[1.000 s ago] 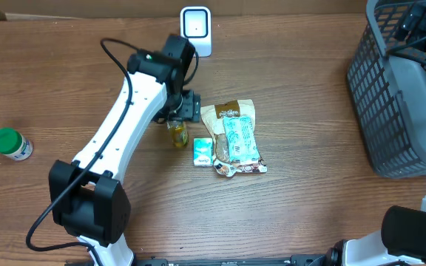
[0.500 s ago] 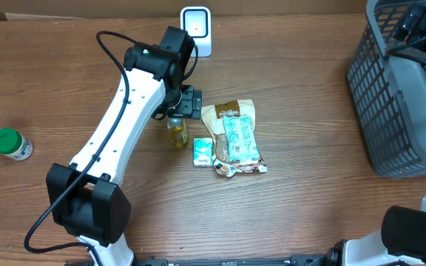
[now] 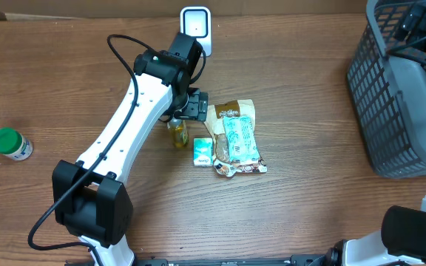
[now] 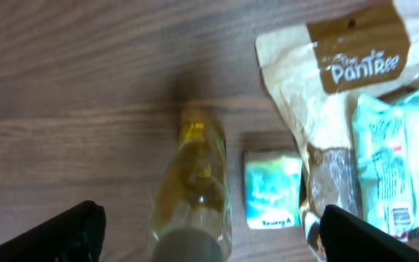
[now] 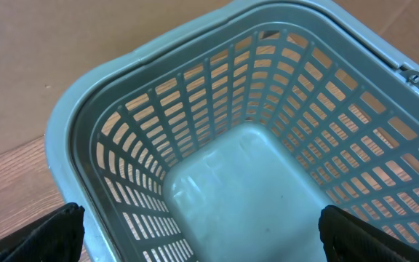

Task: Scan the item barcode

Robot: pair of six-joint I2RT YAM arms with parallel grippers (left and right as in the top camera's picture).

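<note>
Small clear bottle of yellow liquid (image 3: 177, 134): standing upright on the brown wood-grain table (image 3: 309, 214), just left of a small teal carton (image 3: 203, 151) (a narrow strip of bare wood between them). Rounded and glossy, with the greyish cap end toward the left wrist camera. Left gripper (image 3: 188, 108) above the bottle's cap end, black fingers (image 4: 57, 234) spread wide to either side, touching nothing, holding nothing. Right of the carton, a brown paper pouch (image 3: 231, 114) with a teal packet (image 3: 241, 140) on top. White scanner (image 3: 195, 29) with a dark window at the table's far edge. Right gripper (image 5: 202, 236) spread wide over the grey plastic basket (image 5: 122, 145), holding nothing.
</note>
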